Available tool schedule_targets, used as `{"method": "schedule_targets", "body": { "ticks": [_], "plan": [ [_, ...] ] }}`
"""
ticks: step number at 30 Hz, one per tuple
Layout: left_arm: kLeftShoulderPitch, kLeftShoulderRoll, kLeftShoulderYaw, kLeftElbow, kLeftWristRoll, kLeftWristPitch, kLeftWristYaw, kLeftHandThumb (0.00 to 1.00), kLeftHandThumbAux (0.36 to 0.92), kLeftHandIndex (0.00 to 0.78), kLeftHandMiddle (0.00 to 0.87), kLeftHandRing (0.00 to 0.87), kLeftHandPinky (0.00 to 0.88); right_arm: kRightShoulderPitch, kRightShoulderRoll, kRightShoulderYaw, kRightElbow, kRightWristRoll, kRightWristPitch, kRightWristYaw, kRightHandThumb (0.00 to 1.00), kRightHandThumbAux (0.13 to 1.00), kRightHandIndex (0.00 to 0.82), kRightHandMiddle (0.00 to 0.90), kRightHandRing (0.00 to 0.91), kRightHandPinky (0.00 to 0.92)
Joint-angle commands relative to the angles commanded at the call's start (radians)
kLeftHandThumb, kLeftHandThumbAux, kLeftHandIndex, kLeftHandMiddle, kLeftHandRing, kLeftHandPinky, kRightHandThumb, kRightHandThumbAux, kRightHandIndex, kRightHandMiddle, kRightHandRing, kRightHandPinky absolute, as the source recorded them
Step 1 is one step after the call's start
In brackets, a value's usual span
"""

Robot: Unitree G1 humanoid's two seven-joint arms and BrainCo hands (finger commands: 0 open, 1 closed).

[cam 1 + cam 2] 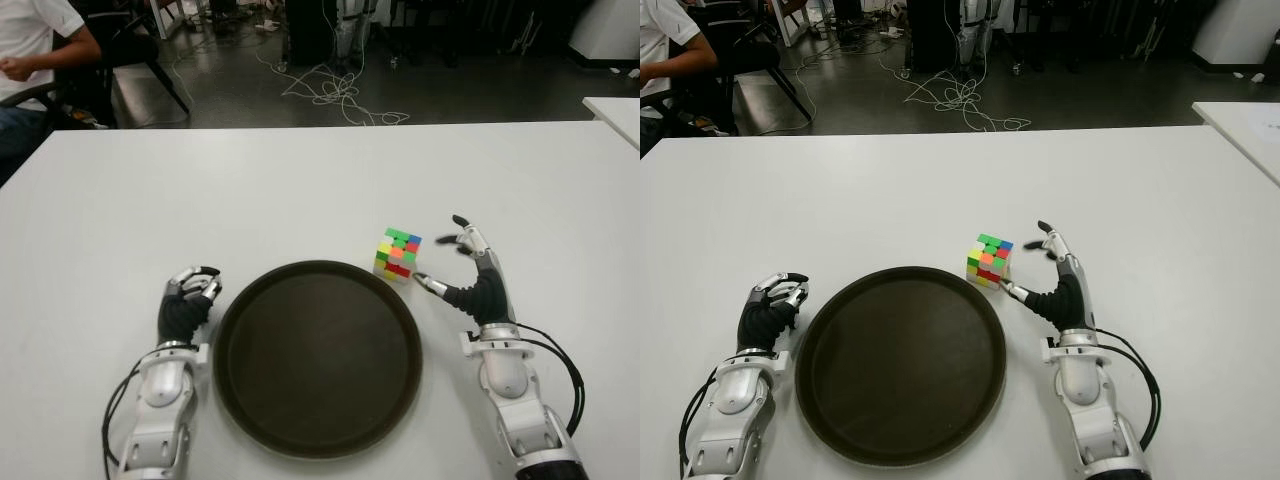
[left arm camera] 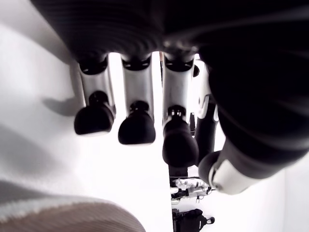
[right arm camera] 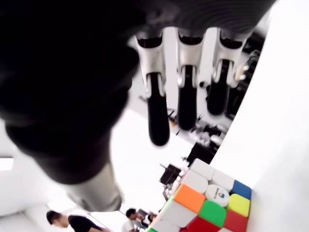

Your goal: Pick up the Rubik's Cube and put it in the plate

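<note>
Left eye view: a white table (image 1: 300,190) with a dark round plate (image 1: 318,440) set between the robot's two hands.
Rubik's Cube (image 1: 398,254): stands on the table just beyond the plate's far right rim, outside the plate, tilted so one corner faces the camera; green, red, yellow and orange stickers show.
Right hand (image 1: 470,270): on the table side right of the plate, fingers spread and holding nothing; the thumb tip (image 1: 428,285) reaches toward the cube's lower edge, very near it, though contact cannot be told, and the other fingertips arch above and just to the right of the cube.
Right wrist view: three fingers (image 3: 158,113) extend straight and apart, with the cube (image 3: 207,205) lying beyond their tips, clear of them, and not enclosed.
Left hand (image 1: 187,303): shows just left of the plate's rim, fingers curled inward and empty.
Left wrist view: the curled fingertips (image 2: 137,128) hang close together over the white surface with nothing between them and the thumb.
Plate interior: bare and dark, with the cube well outside the reach of the left hand's fingers.
Background: a seated person (image 1: 35,45) at the far left corner, and cables (image 1: 335,95) lying loose on the floor beyond the table.
</note>
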Motion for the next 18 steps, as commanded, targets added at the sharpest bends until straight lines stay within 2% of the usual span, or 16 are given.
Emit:
{"method": "schedule_targets", "body": {
  "ticks": [7,18],
  "plan": [
    [0.002,0.001,-0.002,0.0,0.003,-0.003,0.0,0.709,0.704,0.444,0.809,0.817,0.807,-0.004,-0.009,-0.005,0.01,0.025,-0.014,0.042,0.0,0.895,0.061,0.094,0.073,0.074],
    [0.001,-0.004,0.0,0.003,-0.002,-0.006,0.002,0.71,0.704,0.444,0.805,0.814,0.806,-0.017,-0.026,-0.009,0.046,0.041,-0.052,0.061,0.0,0.93,0.06,0.099,0.083,0.115]
  ]
}}
